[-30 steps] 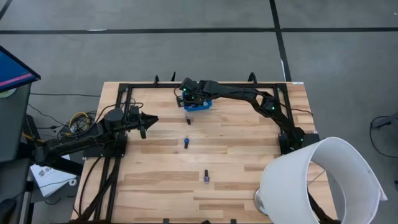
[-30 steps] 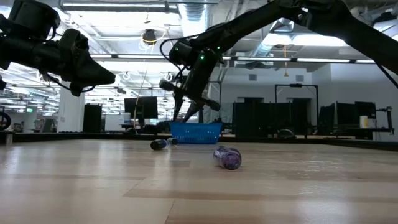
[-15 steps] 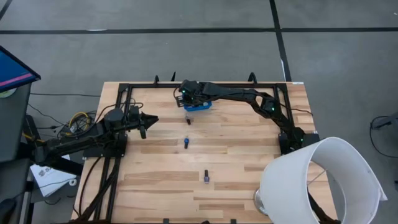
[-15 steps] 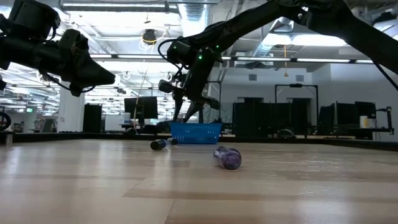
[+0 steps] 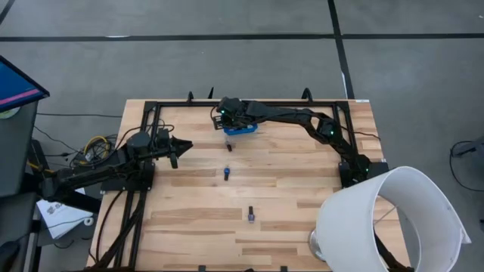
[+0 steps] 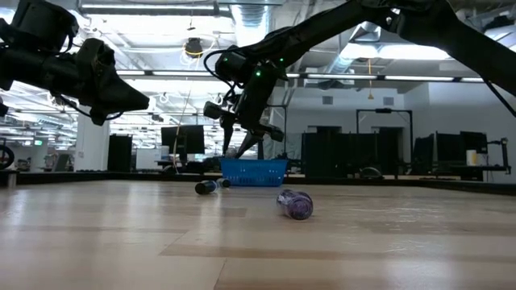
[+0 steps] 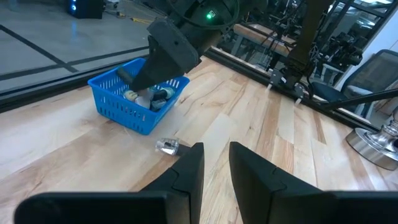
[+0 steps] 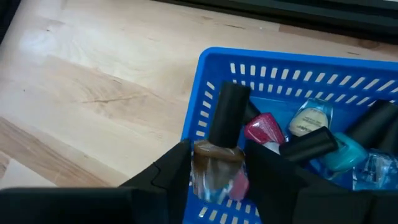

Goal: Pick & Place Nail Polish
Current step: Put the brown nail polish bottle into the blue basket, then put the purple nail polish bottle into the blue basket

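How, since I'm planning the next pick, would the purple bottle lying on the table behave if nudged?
The purple bottle lies on its side and looks rounded, so a nudge would probably roll it. It is tiny, so likely light and apt to skid on the smooth wooden table. Its glossy body may be slippery to grip.

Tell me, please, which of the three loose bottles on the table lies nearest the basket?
The clear bottle, just in front of the basket. The blue bottle lies mid-table and the purple bottle farther still.
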Controlling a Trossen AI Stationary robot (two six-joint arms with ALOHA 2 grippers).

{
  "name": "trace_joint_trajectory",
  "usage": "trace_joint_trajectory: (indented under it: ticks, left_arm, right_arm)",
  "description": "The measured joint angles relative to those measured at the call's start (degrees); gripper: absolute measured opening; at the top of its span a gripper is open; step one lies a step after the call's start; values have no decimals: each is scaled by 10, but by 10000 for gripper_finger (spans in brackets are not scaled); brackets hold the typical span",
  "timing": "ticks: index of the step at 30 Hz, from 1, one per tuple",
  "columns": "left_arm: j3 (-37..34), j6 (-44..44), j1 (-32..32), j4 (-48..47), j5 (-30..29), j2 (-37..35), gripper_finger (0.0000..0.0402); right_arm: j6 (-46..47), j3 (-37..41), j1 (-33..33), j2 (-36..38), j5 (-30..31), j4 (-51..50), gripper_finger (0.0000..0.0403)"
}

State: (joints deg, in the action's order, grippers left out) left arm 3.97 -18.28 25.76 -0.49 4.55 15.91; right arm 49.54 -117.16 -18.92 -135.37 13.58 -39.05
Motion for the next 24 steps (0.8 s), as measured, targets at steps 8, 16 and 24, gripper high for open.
trace_joint_trajectory:
  ticks: [8, 16, 24]
  left_arm:
    - [0, -2, 0, 0, 0, 0, 72]
    - [0, -2, 0, 7, 13, 0, 74]
    - [0, -6, 0, 10, 30, 0, 107]
  right_arm:
    - [-3, 0, 0, 0, -1, 0, 140]
    - [-98, -5, 3, 87, -14, -26, 160]
    - [-83, -6, 91, 209, 51, -203, 182]
